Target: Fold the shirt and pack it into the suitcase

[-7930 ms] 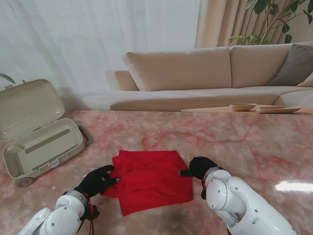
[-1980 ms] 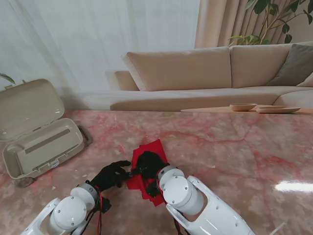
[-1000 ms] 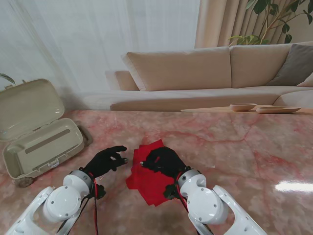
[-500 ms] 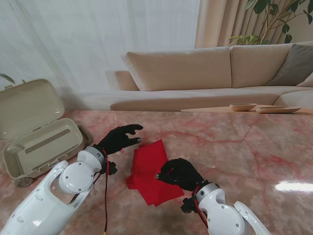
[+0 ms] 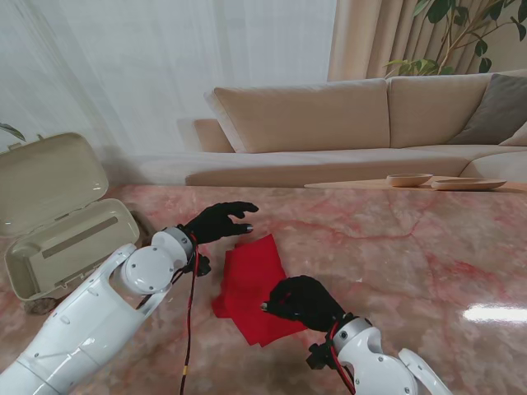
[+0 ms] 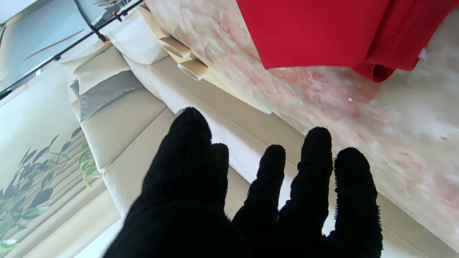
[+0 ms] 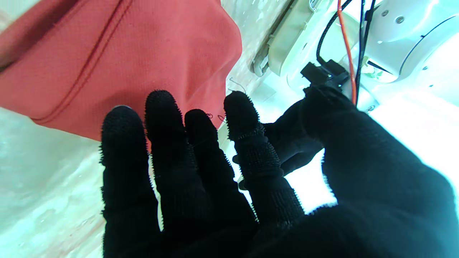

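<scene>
Red cotton shirt [image 5: 249, 284] lies folded into a narrow stacked strip on the pink-veined marble table [image 5: 395, 247], roughly centre, nearer to the robot than the sofa. In the left wrist view its folded layers and a rolled hem edge show, so the fold looks partly done, probably one more fold needed before packing.

Right hand [image 5: 300, 301] in a black textured glove hovers over the near-right corner of the shirt, fingers slightly curled and spread, holding nothing; the right wrist view shows fingertips [image 7: 159, 104] just over the fabric edge, contact unclear. Likely placed there to pin or pick up that corner.

Left hand [image 5: 221, 221], same black glove, is raised off the table at the shirt's far-left side, fingers apart and empty; the left wrist view shows the cloth well beyond the fingertips, no touch. It reads as positioned to reach the far end for a matching grasp.

Beige hard-shell suitcase [image 5: 62, 222] sits open at the table's left edge, lid tipped back, compartment facing up, well apart from the shirt, ready to receive it. Beige fabric sofa [image 5: 329, 123] stands behind the table.
</scene>
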Controlling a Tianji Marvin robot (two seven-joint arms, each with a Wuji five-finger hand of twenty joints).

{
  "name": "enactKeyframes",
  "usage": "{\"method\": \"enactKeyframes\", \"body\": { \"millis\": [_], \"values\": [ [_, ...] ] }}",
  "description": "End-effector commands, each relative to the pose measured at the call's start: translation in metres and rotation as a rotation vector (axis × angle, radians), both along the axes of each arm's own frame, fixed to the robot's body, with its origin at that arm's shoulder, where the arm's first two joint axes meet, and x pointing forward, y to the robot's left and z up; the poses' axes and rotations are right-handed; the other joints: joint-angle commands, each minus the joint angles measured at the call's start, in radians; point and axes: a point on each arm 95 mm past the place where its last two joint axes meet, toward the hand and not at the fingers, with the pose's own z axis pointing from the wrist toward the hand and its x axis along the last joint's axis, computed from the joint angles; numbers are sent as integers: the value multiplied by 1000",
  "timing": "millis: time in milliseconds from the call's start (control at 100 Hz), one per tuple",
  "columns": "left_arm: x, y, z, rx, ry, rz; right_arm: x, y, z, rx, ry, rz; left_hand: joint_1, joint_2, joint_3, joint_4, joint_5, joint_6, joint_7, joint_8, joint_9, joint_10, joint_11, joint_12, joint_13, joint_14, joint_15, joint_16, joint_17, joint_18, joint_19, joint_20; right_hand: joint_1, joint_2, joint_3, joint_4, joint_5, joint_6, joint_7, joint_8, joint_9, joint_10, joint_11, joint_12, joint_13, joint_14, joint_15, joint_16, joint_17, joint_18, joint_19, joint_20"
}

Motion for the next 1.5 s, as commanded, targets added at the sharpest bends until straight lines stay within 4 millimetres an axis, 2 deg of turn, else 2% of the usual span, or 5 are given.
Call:
{"method": "enactKeyframes", "body": {
  "millis": [0, 450, 1000, 1220, 1490],
  "values": [
    [3, -7, -5, 0, 13, -20, -6, 1, -8, 4, 36, 16, 9, -11, -18, 19, -8, -48, 11, -4, -35, -25, -15, -15, -32, 6, -11, -16, -17, 17, -20, -16, 9, 6, -12, -5, -15, -36, 19, -14, 14, -19, -4, -15, -22, 14, -14, -17, 12, 17, -10, -26],
    [12, -20, -31, 86, 35, -89, -11, 3, -11, 21, 63, 27, 3, -60, -12, 21, -17, -53, 24, -16, -46, -25, -5, -18, -24, -5, 16, -3, -9, 5, 12, 0, 18, 5, -8, -6, -18, -36, 60, -45, 35, -18, 2, -16, 0, 14, -2, -22, 43, 15, 6, -74],
    [12, -21, -58, 293, 11, -178, -14, 5, -14, 47, 97, 42, 47, -91, 13, 27, 9, -48, 98, -14, -28, -35, 39, -3, 23, -52, 121, 89, 41, -41, 153, 117, 26, 14, -9, -8, -21, -39, 95, -71, 45, -15, 10, -16, 13, 13, 9, -22, 53, 12, 25, -106],
    [8, -16, -65, 384, 37, -201, -13, 6, -18, 43, 121, 54, 65, -88, 40, 28, 5, -41, 105, -16, -8, -34, 52, 3, 57, -46, 159, 118, 78, -58, 212, 152, 21, 18, -12, -7, -20, -43, 98, -77, 50, -17, 10, -17, 16, 11, 8, -23, 50, 15, 26, -116],
    [-5, -11, -63, 465, 91, -235, -8, 7, -25, 30, 155, 59, 48, -76, 55, 25, -11, -24, 90, -26, -3, -29, 55, 4, 90, -35, 203, 147, 115, -74, 266, 176, 18, 21, -14, -6, -21, -51, 105, -82, 61, -21, 10, -20, 25, 7, -2, -32, 51, 25, 22, -132]
  ]
}}
